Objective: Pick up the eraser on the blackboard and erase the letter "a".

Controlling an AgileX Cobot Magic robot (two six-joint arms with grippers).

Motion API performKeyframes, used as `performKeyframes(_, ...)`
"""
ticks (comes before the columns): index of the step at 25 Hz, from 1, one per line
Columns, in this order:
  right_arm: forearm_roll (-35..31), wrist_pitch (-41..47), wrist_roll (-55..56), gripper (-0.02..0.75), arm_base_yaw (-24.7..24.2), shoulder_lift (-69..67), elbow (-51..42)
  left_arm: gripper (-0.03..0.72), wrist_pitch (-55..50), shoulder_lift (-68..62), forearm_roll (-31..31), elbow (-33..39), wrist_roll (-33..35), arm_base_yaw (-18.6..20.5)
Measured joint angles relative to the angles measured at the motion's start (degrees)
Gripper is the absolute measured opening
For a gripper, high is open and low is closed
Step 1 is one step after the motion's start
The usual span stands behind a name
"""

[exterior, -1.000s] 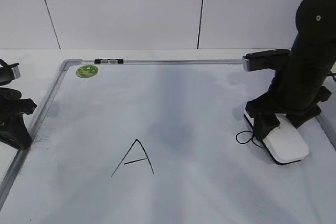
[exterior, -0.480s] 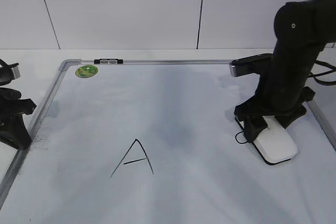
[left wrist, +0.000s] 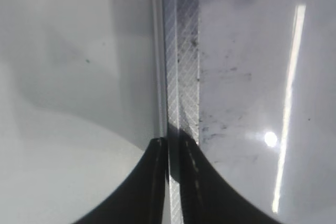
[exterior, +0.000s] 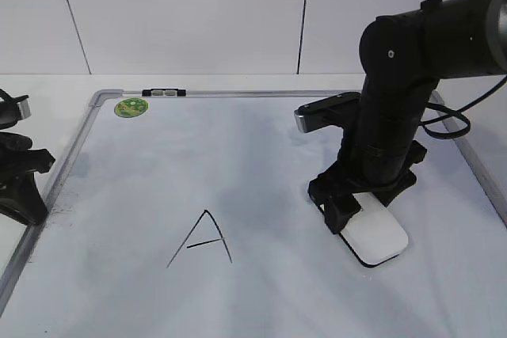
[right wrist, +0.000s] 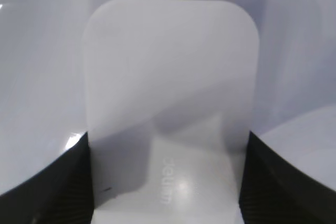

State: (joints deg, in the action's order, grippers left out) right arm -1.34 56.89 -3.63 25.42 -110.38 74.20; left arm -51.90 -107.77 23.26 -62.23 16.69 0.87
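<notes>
The white eraser (exterior: 379, 240) lies flat on the blackboard (exterior: 261, 156), right of the middle. My right gripper (exterior: 351, 210) is shut on the eraser's sides and presses it onto the board. In the right wrist view the eraser (right wrist: 168, 77) fills the space between the two black fingers (right wrist: 168, 182), with faint grey print on top and board (right wrist: 42, 51) around it. The small letter "a" does not show in any view. My left gripper (exterior: 24, 195) is shut and empty at the board's left edge, over the grey frame (left wrist: 181, 51).
A large capital "A" (exterior: 202, 239) is drawn at the front left of the board. A round green magnet (exterior: 131, 107) and a black-and-silver clip (exterior: 164, 93) sit at the far left edge. A white wall stands behind.
My right arm has slid the eraser leftward and toward the front, across the spot where a small black loop mark showed. That mark no longer shows. The left arm has not moved.
</notes>
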Motion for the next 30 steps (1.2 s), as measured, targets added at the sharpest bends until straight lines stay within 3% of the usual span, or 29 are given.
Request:
performKeyframes(10, 12.1, -0.1, 9.4, 0.538, -0.4, -0.1, 0.1, 0.046, 0.0, 0.0, 0.0, 0.0, 0.0, 0.0)
performKeyframes(22, 9.5, -0.4, 9.1, 0.538, -12.3, -0.1, 0.3, 0.046, 0.0, 0.0, 0.0, 0.0, 0.0, 0.0)
performKeyframes(30, 5.7, -0.5, 4.2, 0.538, -11.5, -0.1, 0.3, 0.046, 0.0, 0.0, -0.1, 0.0, 0.0, 0.0)
